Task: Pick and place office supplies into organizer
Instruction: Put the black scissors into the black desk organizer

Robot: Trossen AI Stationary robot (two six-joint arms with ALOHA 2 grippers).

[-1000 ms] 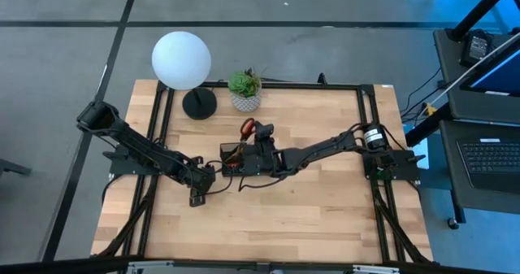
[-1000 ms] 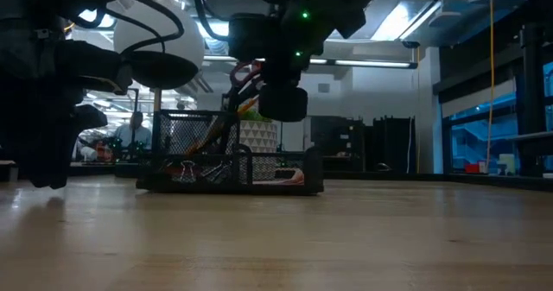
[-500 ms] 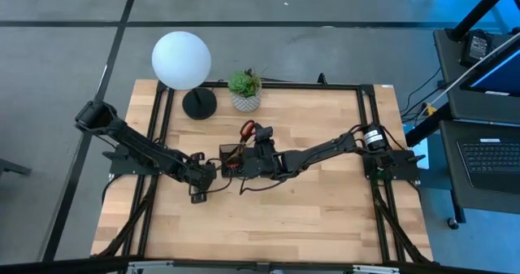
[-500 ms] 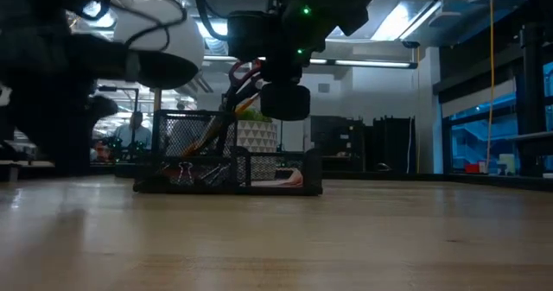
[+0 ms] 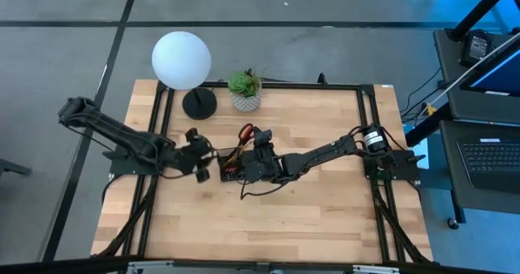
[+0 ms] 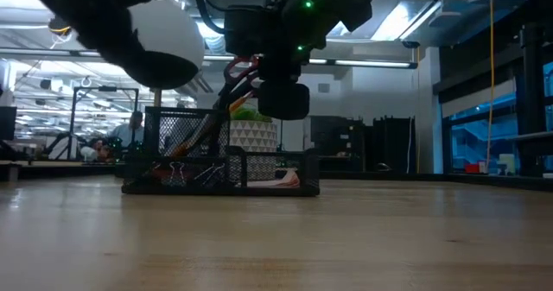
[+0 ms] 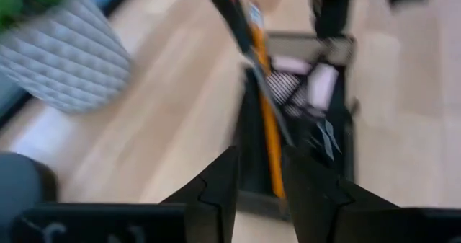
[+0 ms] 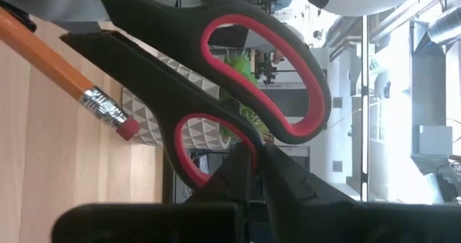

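The black mesh organizer (image 5: 230, 167) (image 6: 199, 166) stands mid-table. Red-and-black scissors (image 5: 246, 131) (image 8: 238, 70) stick up out of its taller section, handles on top, beside an orange pencil (image 7: 268, 127) (image 8: 65, 70). My right gripper (image 5: 253, 146) (image 8: 257, 156) is shut on the scissors' handle. A pink pad (image 7: 320, 84) and small clips (image 7: 320, 135) lie in the low compartments. My left gripper (image 5: 205, 162) (image 7: 259, 160) hangs left of the organizer, above it, open with nothing between its fingers. My right gripper pinches the rim of the scissors' smaller handle loop (image 8: 241, 138), near where the two loops join, between its two fingers. The fingers come in about level from the table's right. The scissors lean with handles up (image 6: 242, 66); their blades go down into the organizer.
A lamp with a white globe (image 5: 181, 60) and a round black base (image 5: 199, 103) stands at the far left. Beside it is a potted plant (image 5: 244, 91) (image 7: 65, 63). Bare wood (image 5: 268, 225) fills the table's near half.
My left gripper has risen and moved toward the table's far edge, tipping up from pointing steeply down to a shallower slant. The organizer has slid a little toward the left edge. My right gripper has stayed on the scissors.
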